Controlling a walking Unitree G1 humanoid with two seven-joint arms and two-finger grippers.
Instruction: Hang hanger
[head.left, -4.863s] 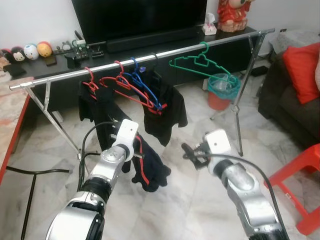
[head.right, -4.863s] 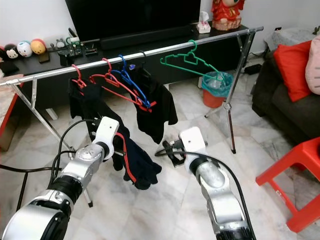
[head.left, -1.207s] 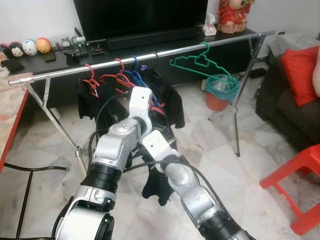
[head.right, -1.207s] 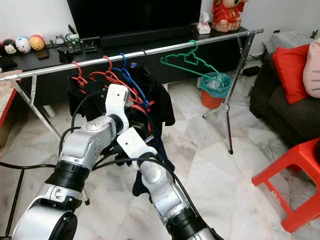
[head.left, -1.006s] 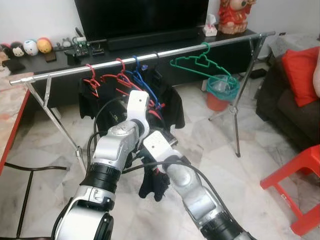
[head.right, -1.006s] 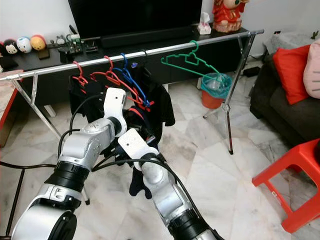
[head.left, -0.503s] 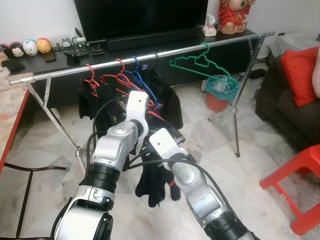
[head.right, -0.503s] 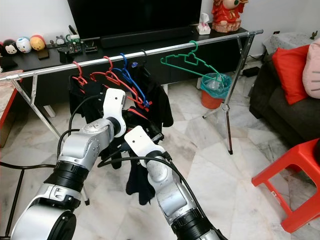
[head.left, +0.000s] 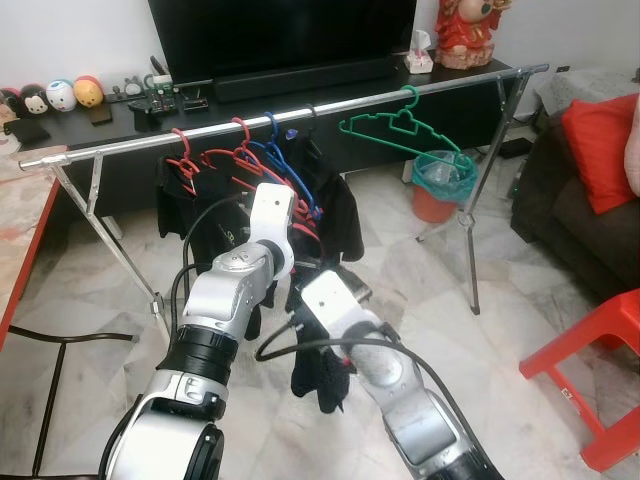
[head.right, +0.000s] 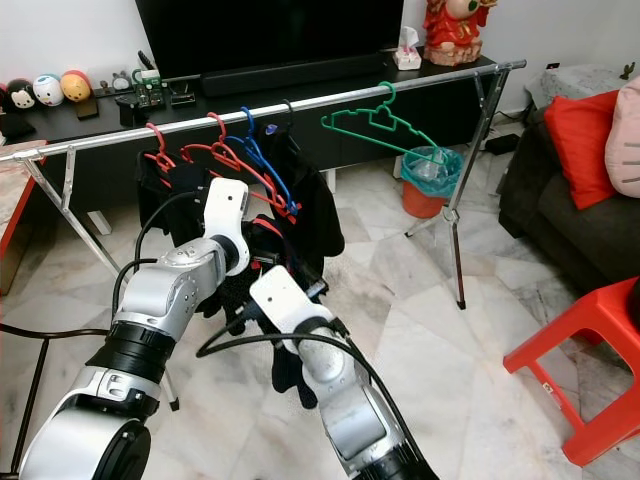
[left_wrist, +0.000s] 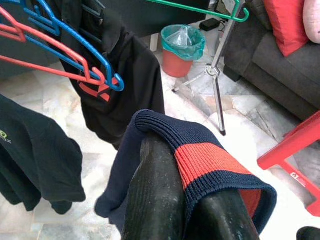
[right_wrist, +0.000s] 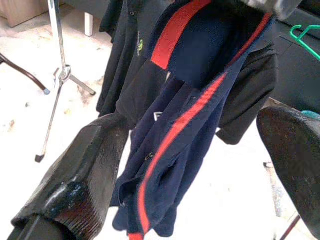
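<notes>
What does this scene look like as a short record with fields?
left pincer: shut on the navy shirt, holding it up by its red-striped edge
right pincer: open, facing the shirt, not touching it
rail: carries red hangers, a blue hanger, a green hanger
bin: behind the rail

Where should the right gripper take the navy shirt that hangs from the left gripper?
Best near the top, beside the left gripper, where the ribbed collar folds over the fingers. The right gripper is open facing the navy shirt; lower down, the cloth hangs limp and bunched.
</notes>
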